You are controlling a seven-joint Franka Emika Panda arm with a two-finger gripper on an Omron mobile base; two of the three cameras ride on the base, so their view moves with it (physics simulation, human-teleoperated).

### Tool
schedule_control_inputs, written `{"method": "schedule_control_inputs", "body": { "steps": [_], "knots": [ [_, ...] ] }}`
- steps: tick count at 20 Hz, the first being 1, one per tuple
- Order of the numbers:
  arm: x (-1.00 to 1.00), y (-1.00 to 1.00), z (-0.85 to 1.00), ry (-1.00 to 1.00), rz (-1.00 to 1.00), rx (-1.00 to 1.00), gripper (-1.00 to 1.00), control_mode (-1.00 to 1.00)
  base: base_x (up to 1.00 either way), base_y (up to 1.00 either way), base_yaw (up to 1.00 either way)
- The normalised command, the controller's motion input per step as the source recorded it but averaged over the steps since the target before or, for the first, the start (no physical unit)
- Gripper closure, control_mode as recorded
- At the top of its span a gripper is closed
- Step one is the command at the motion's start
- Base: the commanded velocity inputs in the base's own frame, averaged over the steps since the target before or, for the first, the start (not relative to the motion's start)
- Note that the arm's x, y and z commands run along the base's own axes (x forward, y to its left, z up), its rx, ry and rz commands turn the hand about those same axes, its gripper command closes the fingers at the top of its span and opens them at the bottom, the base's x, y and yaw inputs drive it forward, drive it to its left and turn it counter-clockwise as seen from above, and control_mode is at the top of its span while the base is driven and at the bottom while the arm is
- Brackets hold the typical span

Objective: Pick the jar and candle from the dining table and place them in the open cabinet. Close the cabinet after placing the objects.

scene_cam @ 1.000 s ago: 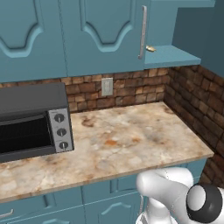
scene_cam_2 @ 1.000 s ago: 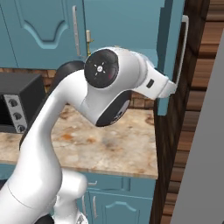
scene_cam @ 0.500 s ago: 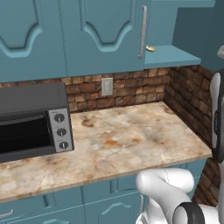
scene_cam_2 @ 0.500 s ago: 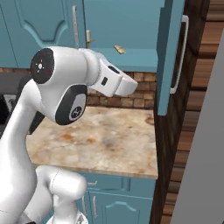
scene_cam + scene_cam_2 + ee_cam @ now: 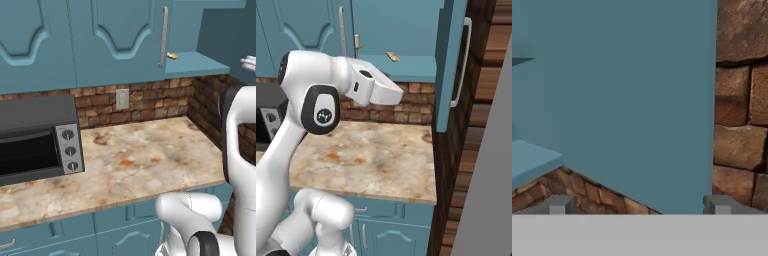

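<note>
Hand view looks at the open teal door (image 5: 632, 100) of the cabinet (image 5: 406, 30), with the gripper (image 5: 637, 204) empty and its 2 fingertips (image 5: 559, 204) spread wide. Right base view shows the candle (image 5: 392, 56) lying tipped on the cabinet shelf (image 5: 401, 70), toward its back, above the marbled counter (image 5: 366, 155).

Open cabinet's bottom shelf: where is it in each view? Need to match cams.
Left base view: cabinet shelf at upper right, just right of the closed door's silver bar handle.
Right base view: cabinet shelf at upper centre, above the arm's forearm.
Hand view: cabinet shelf at the left edge, below the middle.
Shared landmark: the brick wall below the shelf.
</note>
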Motion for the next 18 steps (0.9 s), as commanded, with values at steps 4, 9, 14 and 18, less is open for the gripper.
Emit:
{"method": "schedule_control_inputs", "body": {
  "steps": [4,9,14,18],
  "knots": [
    [-0.24,-0.49,0.16,0.05,-0.21,-0.06,-1.0,-1.0,0.0,0.0,0.0],
    [-0.49,-0.61,0.17,0.0,-0.14,0.1,-1.0,-1.0,0.0,0.0,0.0],
    [-0.18,-0.22,0.08,0.03,-0.03,0.09,-1.0,-1.0,0.0,0.0,0.0],
    [0.13,0.05,0.0,0.14,0.19,0.07,-1.0,-1.0,0.0,0.0,0.0]
  ]
}}
